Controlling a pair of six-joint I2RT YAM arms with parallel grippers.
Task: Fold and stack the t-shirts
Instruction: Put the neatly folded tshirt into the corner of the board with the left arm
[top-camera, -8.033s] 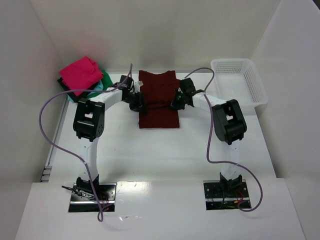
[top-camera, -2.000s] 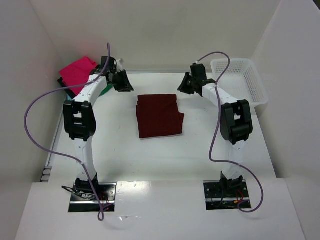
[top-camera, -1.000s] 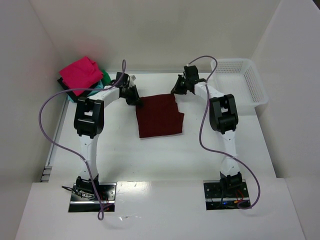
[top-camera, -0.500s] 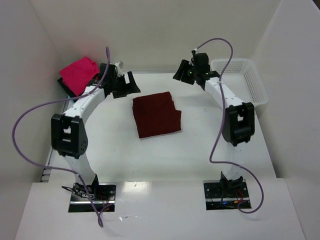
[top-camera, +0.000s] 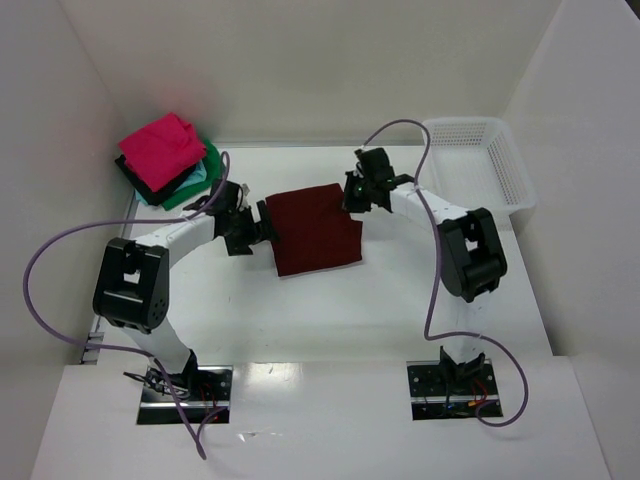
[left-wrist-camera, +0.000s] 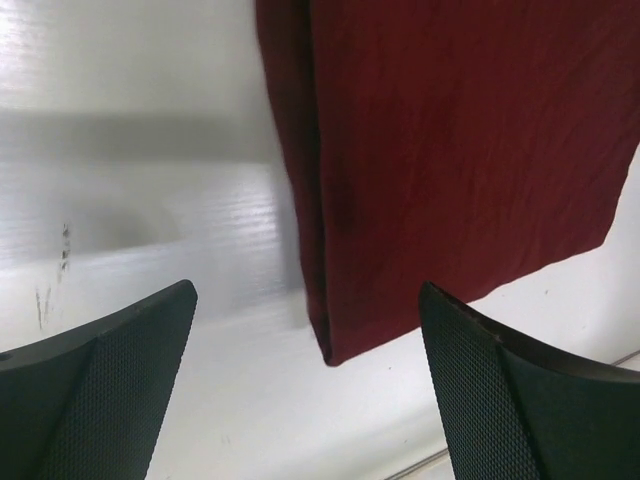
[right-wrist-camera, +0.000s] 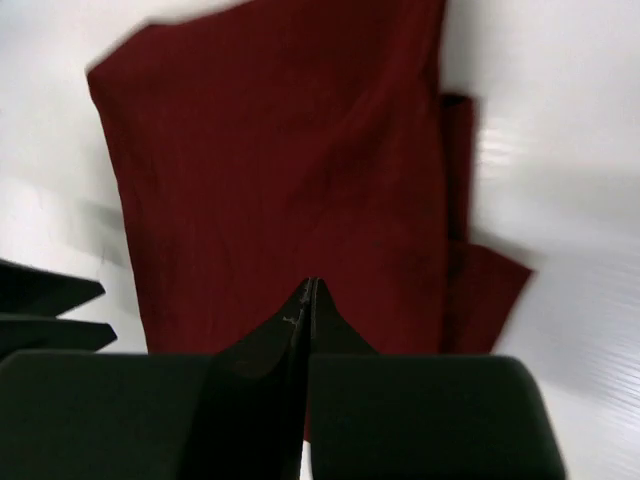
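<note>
The top camera looks down from high up at the whole table. Each wrist camera looks down from very close. All three see the red shirt, mid frame.

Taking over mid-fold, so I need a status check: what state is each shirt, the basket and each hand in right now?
maroon shirt: folded, lying flat.
pink shirt: folded, topping the far-left stack.
basket: upright, far right.
left hand: open, at the maroon shirt's left edge.
right hand: shut, at its far right corner.
</note>
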